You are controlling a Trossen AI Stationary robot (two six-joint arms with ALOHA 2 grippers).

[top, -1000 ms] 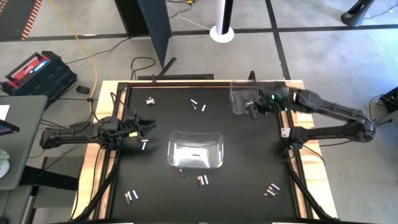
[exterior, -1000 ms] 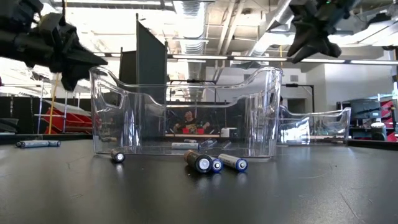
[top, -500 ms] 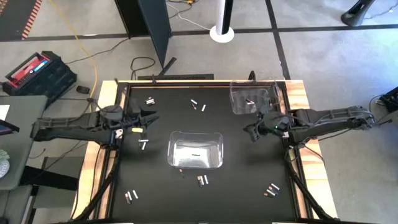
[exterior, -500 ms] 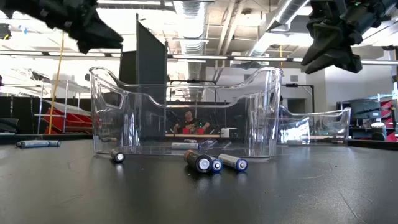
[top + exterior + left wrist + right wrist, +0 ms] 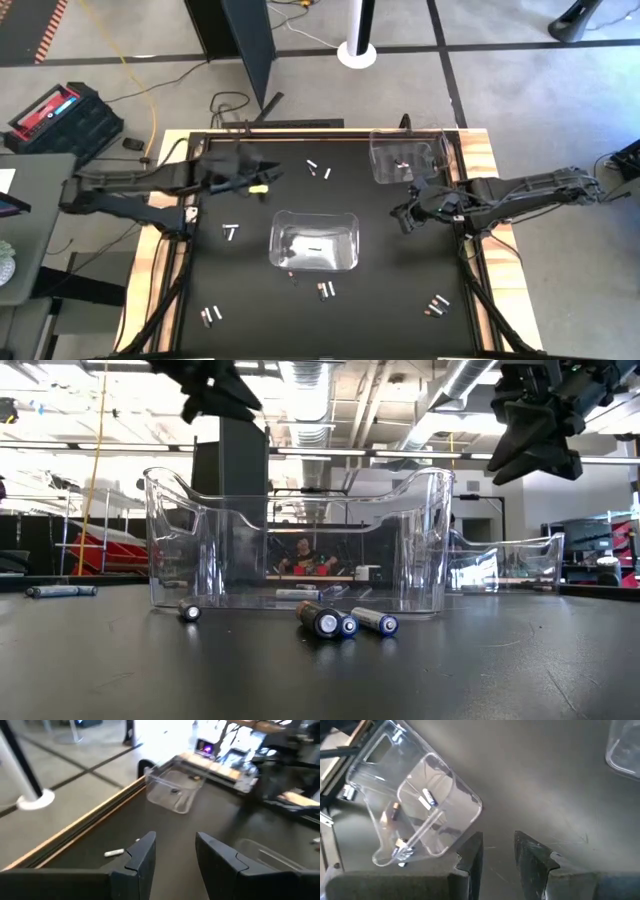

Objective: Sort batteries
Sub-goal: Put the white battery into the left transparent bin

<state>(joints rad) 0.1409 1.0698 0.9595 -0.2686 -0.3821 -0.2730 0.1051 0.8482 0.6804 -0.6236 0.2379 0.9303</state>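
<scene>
Two robot arms hover above a black table (image 5: 400, 300) strewn with batteries (image 5: 325, 290). The left gripper (image 5: 262, 182) hangs above the table's far-left area, beyond the centre bin (image 5: 315, 241), fingers (image 5: 142, 855) parted with nothing between them. The right gripper (image 5: 400, 216) hangs to the right of the centre bin, near the second bin (image 5: 402, 158), its fingers (image 5: 472, 852) likewise apart around nothing. One cell lies inside the centre bin (image 5: 295, 540); three lie just in front of its near wall, and more lie scattered around it.
</scene>
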